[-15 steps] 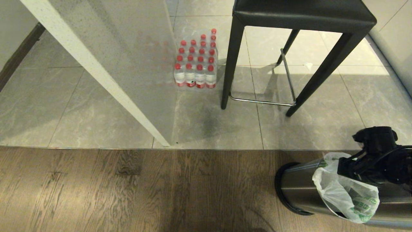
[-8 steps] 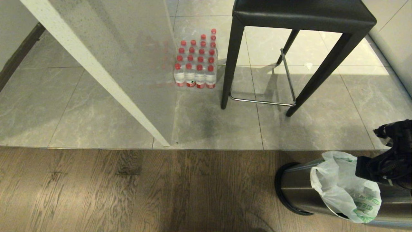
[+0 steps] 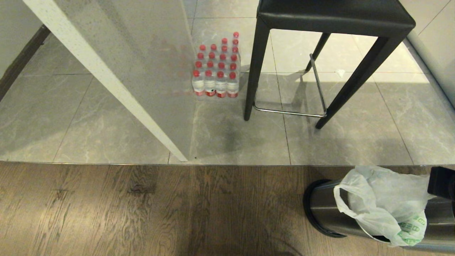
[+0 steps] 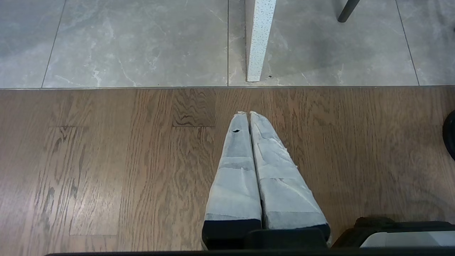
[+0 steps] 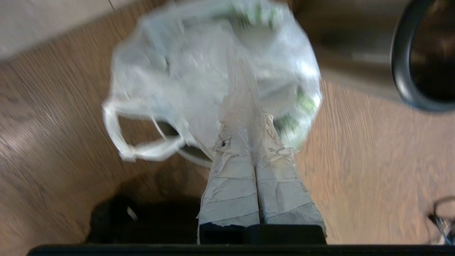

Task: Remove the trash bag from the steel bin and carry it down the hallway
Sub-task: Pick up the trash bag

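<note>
A: What's changed at the steel bin (image 3: 330,209)?

B: The right end effector (image 5: 249,142) has swung back toward the head view's right edge, clenched on a pinch of the trash bag (image 3: 382,199). The bag has bulged up and out of the rim; earlier it sat lower. Removal is under way, I'd judge, not finished.

A: Which way does it point?

B: It hangs over the bin's mouth, above the wood floor (image 3: 160,209) near the tile edge. Its long axis stretches from bin mouth to the grip; a loop handle (image 3: 343,202) droops toward the bin's black-rimmed end.

A: Left end effector (image 4: 249,117)?

B: Parked over the floor, fingers pressed together, empty.
</note>
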`<state>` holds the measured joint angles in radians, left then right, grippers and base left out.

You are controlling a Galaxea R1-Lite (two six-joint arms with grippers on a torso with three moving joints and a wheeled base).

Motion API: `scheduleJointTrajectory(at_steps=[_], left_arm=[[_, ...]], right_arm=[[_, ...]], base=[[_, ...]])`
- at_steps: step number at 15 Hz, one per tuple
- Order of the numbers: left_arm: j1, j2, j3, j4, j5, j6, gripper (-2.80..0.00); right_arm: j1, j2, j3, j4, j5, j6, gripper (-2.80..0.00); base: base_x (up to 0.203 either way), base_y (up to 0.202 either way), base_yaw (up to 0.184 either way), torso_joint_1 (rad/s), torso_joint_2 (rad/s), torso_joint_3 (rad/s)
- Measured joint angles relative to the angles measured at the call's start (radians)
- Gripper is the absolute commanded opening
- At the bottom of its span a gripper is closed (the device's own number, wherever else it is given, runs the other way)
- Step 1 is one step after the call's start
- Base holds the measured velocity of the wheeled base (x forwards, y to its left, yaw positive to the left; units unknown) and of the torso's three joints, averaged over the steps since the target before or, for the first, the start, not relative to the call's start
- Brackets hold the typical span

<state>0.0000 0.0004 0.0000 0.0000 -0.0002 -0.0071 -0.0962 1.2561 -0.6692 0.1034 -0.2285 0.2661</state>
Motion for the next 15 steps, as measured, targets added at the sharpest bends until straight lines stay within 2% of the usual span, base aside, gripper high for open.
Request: scheduleJointTrajectory(at_steps=[7,12,15], left_arm=[[0.0,0.0,0.0,0.0,0.0,0.0,-2.8],[0.0,0.0,0.0,0.0,0.0,0.0,-2.8],[0.0,0.0,0.0,0.0,0.0,0.0,-2.8]], right_arm=[[-0.003,0.066,0.061,-0.04,-0.04,-0.005,-2.8],[-0.007,0.195,0.14,-0.202,-0.089,-0.092,-2.8],[-0.008,0.341,0.16,-0.329,-0.119,-0.108,-2.8]], base=[[0.0,0.0,0.0,0.0,0.0,0.0],[0.0,0.0,0.0,0.0,0.0,0.0],[0.0,0.0,0.0,0.0,0.0,0.0]])
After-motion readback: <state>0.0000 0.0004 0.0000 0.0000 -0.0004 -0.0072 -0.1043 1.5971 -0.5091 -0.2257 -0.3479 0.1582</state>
